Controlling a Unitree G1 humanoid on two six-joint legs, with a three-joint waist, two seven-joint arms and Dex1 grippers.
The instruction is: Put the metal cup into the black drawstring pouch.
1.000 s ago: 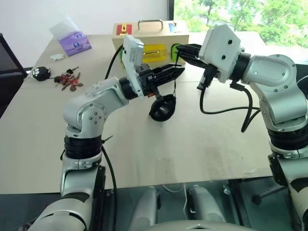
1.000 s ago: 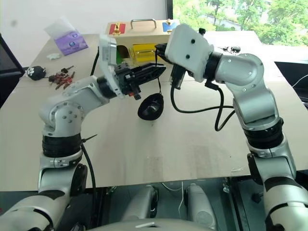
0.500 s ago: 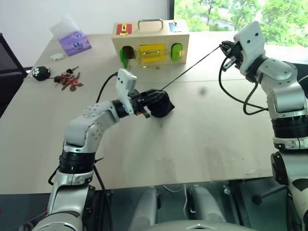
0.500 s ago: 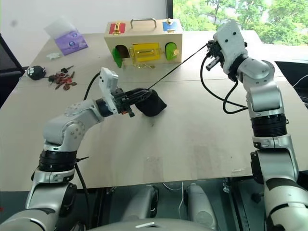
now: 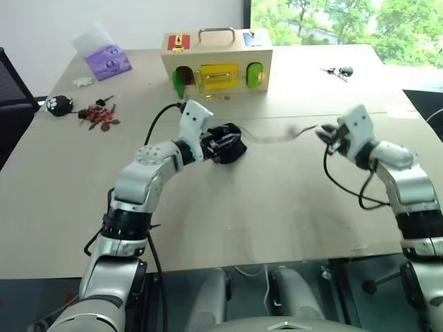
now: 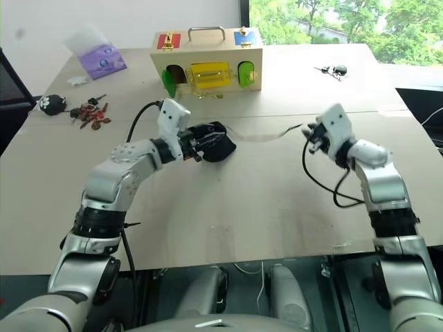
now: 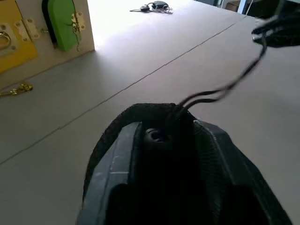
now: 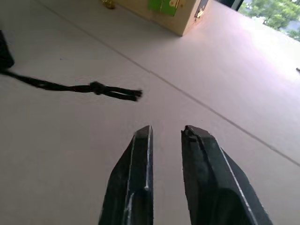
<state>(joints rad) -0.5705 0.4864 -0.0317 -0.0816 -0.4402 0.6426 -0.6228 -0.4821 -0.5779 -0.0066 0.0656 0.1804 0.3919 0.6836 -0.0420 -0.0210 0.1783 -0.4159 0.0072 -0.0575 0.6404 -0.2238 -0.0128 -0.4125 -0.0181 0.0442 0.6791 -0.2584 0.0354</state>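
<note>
Your left gripper gripped the soft black drawstring pouch on the table; your right gripper, slightly parted, had dropped its knotted cord. Unsecured, the pouch could loosen.

Daylight enters from the window at your upper right; the greenery there is overexposed. Table evenly lit, shadows soft. Note motion blur on the drawstring cord at centre. Your left wrist view is dark and unfocused in its lower half, glare at top.
</note>
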